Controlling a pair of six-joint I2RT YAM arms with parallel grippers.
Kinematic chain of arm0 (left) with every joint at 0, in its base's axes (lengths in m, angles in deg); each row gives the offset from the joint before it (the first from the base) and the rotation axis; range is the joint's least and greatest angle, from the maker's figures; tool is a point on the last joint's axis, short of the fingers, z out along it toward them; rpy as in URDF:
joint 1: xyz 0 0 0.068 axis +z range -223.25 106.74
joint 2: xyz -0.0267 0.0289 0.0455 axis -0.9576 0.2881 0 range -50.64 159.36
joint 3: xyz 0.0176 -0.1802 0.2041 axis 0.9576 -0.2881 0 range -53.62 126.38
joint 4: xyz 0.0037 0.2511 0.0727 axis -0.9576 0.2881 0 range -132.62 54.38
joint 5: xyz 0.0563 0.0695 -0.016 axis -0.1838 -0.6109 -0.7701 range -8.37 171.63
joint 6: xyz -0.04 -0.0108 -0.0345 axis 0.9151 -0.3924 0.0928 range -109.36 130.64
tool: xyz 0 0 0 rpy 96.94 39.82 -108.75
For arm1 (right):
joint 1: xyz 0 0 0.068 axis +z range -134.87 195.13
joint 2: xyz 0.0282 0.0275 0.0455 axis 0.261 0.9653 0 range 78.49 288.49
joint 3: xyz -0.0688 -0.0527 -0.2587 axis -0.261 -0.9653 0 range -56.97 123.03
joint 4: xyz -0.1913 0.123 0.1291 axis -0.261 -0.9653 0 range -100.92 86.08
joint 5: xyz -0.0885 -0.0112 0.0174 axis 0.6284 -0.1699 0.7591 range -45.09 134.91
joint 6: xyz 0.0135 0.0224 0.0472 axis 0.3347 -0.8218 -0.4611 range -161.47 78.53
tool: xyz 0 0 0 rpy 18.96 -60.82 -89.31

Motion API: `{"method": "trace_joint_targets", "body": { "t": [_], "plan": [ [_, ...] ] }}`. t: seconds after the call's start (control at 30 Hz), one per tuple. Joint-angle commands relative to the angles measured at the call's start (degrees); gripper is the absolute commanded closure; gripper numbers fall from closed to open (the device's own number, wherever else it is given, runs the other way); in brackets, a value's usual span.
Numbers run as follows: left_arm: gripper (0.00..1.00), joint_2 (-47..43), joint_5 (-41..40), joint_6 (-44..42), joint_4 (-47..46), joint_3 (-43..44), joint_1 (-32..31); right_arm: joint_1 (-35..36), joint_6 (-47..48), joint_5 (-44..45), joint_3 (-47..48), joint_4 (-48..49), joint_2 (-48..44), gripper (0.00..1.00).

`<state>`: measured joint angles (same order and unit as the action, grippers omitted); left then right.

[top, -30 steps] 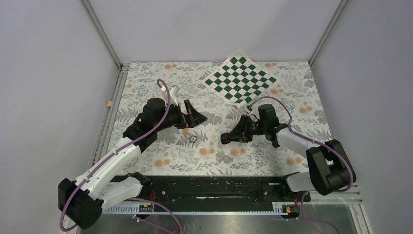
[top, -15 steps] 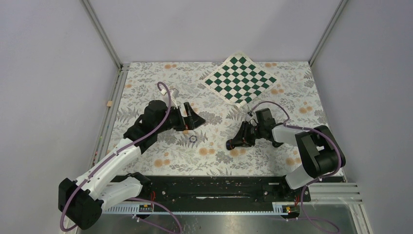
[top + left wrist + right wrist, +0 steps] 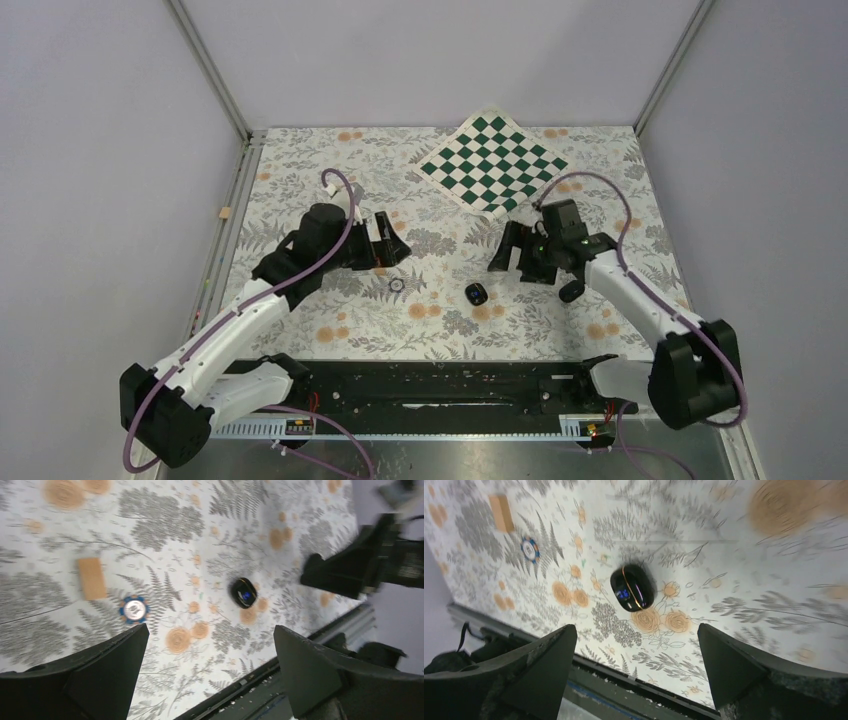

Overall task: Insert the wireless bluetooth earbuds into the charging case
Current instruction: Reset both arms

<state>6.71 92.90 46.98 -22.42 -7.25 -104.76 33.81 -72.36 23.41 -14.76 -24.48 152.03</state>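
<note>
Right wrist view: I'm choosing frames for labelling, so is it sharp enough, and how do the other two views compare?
Right wrist view: the floral cloth smears with motion blur toward the top right, though the charging case stays readable. Left wrist view: mostly crisp, with its top right corner blurred. Top external view: sharp and evenly lit, with only soft shadows.
</note>
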Motion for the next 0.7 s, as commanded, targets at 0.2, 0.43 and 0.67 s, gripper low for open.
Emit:
{"method": "trace_joint_targets", "body": {
  "t": [0.2,0.43,0.67],
  "plan": [
    [0.01,-0.1,-27.5,-7.1,21.2,19.0,0.4,-0.2,9.1,40.3,23.5,-32.5,-14.7,0.01],
    [0.01,-3.8,-28.9,-10.4,19.8,19.0,0.4,-0.2,10.8,46.0,25.8,-35.0,-22.3,0.0],
    [0.01,-5.8,-29.6,-8.4,17.9,17.2,0.4,-0.2,10.4,43.2,20.5,-32.3,-29.7,0.01]
  ]
}}
